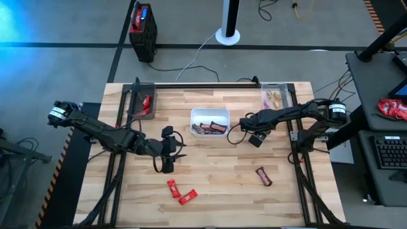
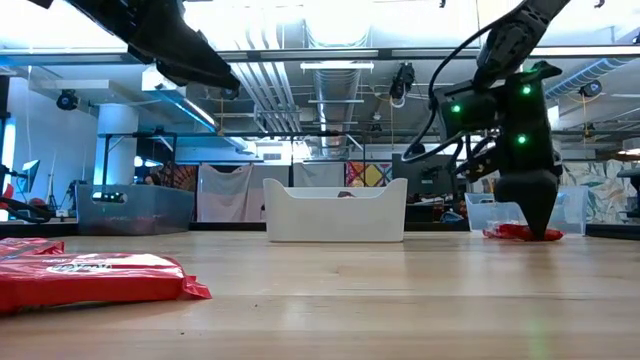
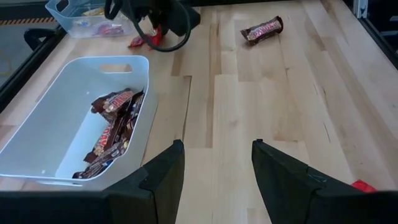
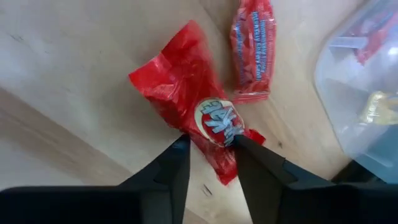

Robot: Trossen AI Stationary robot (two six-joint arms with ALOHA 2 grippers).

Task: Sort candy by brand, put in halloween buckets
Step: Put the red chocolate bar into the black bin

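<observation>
My right gripper (image 4: 210, 149) points down at the table near the clear tub (image 1: 276, 97) of yellow pieces and is closing on a red-wrapped candy (image 4: 186, 93). A second red candy (image 4: 252, 50) lies on the wood right beside it. My left gripper (image 3: 217, 168) is open and hovers over bare wood next to the white tray (image 1: 210, 113), which holds several dark brown bars (image 3: 112, 124). Two more red candies (image 1: 180, 192) and one brown bar (image 1: 264, 176) lie on the near part of the table. Another clear tub (image 1: 141, 102) holds red candy. My right gripper is closing on the red candy between its two fingers at the wrapper's end by the oval logo (image 4: 217, 121), coming from above and pointing down. The fingers lie across the wrapper. The candy rests flat on the table (image 2: 520, 232), its other end spread out past the fingertips.
Black rails edge the table's left and right sides (image 1: 296, 152). Open wood lies between the white tray and the near candies. A boxy red-and-black device (image 1: 143, 28) and a white pole base (image 1: 227, 35) stand on the floor beyond the far edge.
</observation>
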